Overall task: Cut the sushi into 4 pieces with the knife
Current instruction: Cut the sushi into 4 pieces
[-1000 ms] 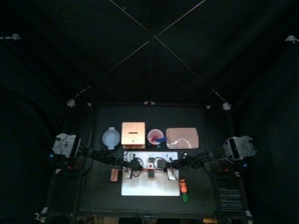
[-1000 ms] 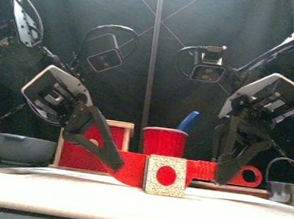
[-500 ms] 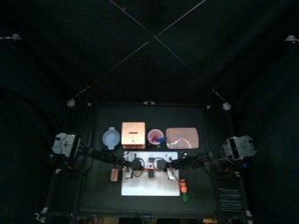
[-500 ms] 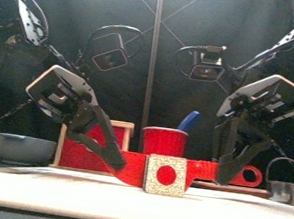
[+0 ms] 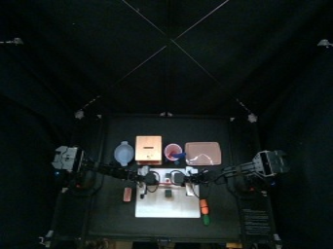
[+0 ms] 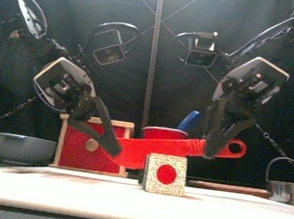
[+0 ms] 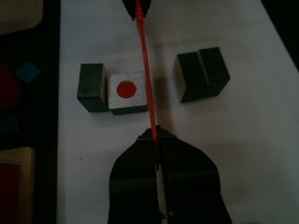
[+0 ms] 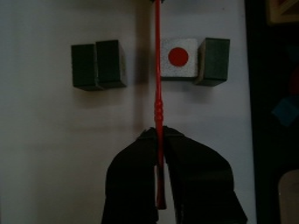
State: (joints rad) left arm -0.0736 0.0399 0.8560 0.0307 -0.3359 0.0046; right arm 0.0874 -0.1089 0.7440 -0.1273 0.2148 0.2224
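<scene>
Sushi roll on white cutting board, split into two dark green halves with a gap between. One half with white, red-dotted end face; other half two blocks side by side. Red knife held above the board, along the gap. Left gripper clenched on one end, right gripper clenched on the other. Red cup with blue knife behind the board.
</scene>
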